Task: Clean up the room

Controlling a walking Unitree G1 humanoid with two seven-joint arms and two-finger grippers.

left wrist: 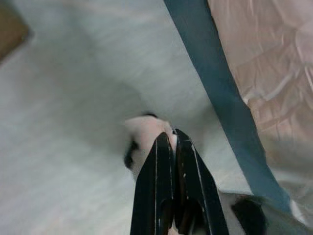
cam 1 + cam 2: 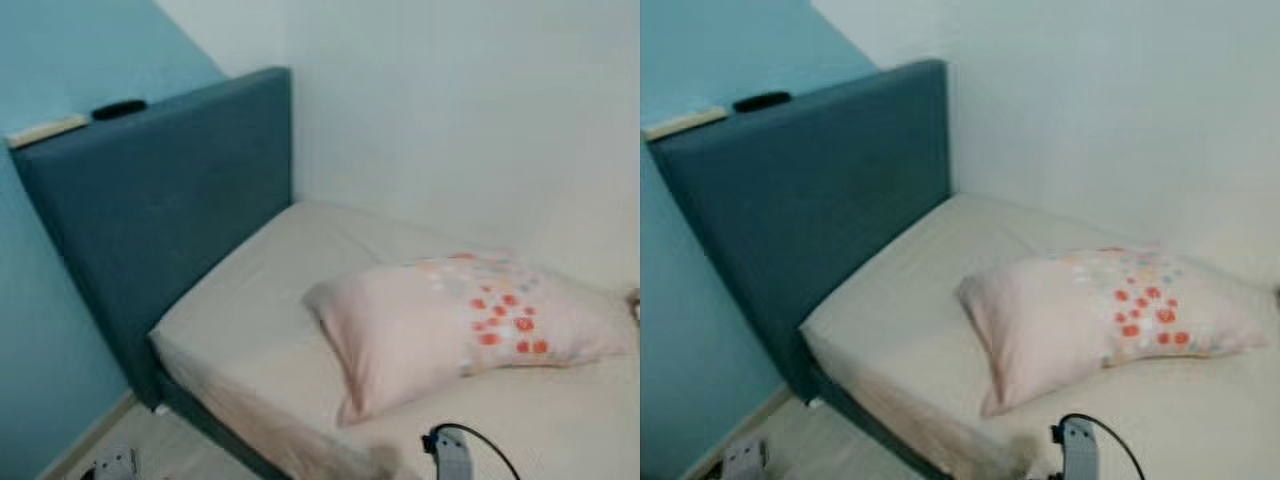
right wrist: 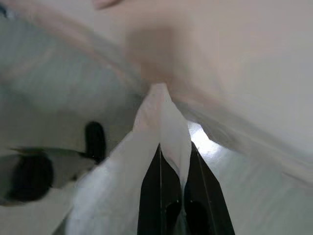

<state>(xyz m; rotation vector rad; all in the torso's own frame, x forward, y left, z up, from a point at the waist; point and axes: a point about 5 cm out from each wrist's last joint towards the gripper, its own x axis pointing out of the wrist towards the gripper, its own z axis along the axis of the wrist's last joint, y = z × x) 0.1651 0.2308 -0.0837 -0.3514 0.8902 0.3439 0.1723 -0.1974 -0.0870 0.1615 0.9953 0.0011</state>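
Observation:
A pale pink pillow with orange dots lies on the bed's cream sheet, toward the wall. In the right wrist view, my right gripper is shut on a loose white cloth by the mattress edge. Its wrist, with a black cable, shows at the bottom of the left eye view. My left gripper is shut with a pale pinkish-white thing between its fingers. It hangs over the pale floor beside the bed's blue frame.
A tall blue headboard stands at the left of the bed. On its top rest a small black object and a pale flat strip. A white wall runs behind the bed and a turquoise wall on the left. A narrow floor strip lies beside the bed.

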